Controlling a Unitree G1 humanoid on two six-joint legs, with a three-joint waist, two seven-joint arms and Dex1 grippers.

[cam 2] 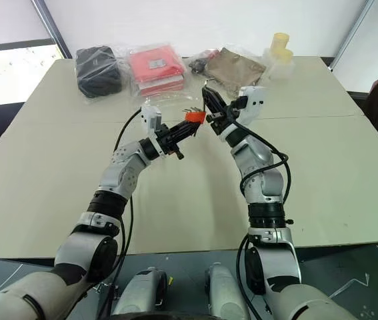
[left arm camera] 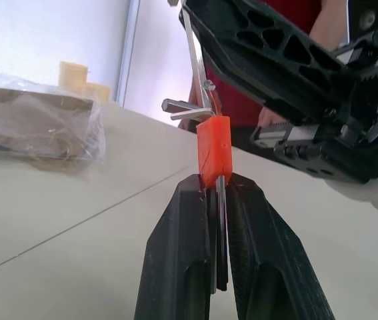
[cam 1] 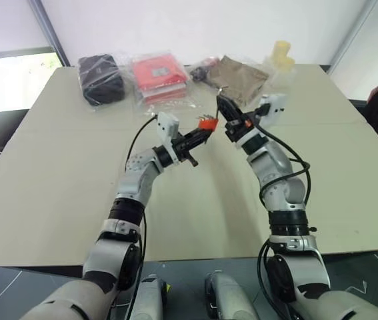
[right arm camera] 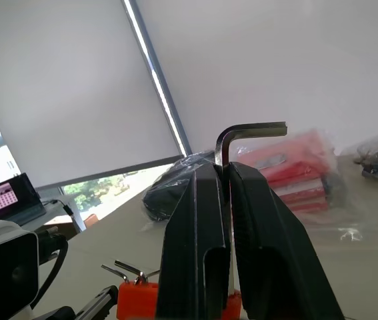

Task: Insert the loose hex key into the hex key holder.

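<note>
while both arms hover above desk (cam 1: 55,200), we note left pincer (cam 1: 204,131) clamped on hex key holder (cam 1: 207,123), right pincer (cam 1: 221,107) clamped on loose hex key (right arm camera: 245,135), directly above holder.

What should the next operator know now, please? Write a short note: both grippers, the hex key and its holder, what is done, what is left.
Left gripper: shut on the hex key holder, held up above the table.
Right gripper: shut on the loose hex key, bent leg sticking out past the fingertips.
Both are raised at mid-table, tips close together; the key's long leg stands right beside the holder.
Done: both parts picked up and brought together.
Left: whether the key has entered a slot cannot be told; seat it, then release.
</note>
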